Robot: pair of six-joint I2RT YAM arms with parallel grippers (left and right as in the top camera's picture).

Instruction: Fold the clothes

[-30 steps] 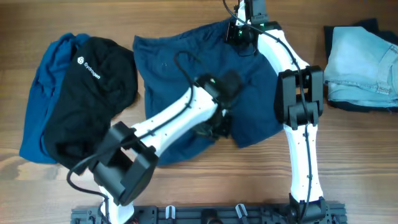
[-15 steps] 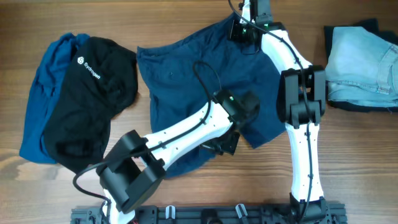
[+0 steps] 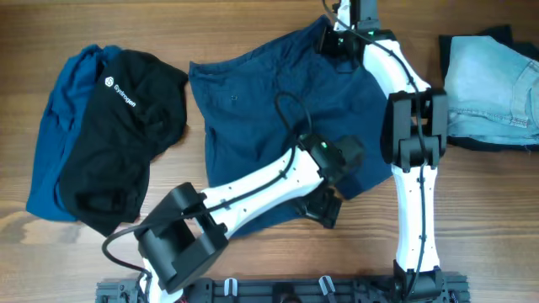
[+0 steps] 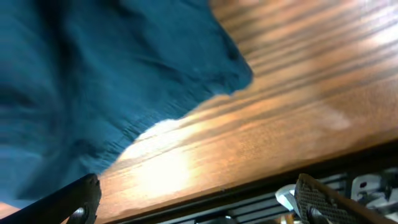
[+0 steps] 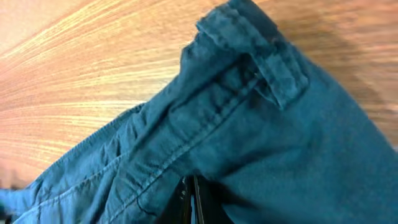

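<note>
The dark navy shorts (image 3: 269, 109) lie spread across the middle of the table. My right gripper (image 3: 341, 38) is at their far edge, shut on the waistband (image 5: 249, 56) beside a belt loop; its fingers are mostly buried in the fabric (image 5: 267, 143). My left gripper (image 3: 324, 209) hovers at the middle of the shorts' near edge, just off the hem (image 4: 186, 106). It is open, its fingers (image 4: 320, 200) wide apart with only bare wood between them. A black top (image 3: 118, 135) with a small white logo lies at the left, over a royal-blue garment (image 3: 59, 118).
Folded pale blue denim (image 3: 493, 84) sits on something dark at the far right edge. The table's front edge and a black rail (image 4: 261, 208) lie close in front of my left gripper. Both white arms cross above the shorts.
My left gripper moved right and toward the front edge, dragging the shorts' near edge, then opened and let it go. The shorts shifted slightly right; my right gripper kept its hold.
</note>
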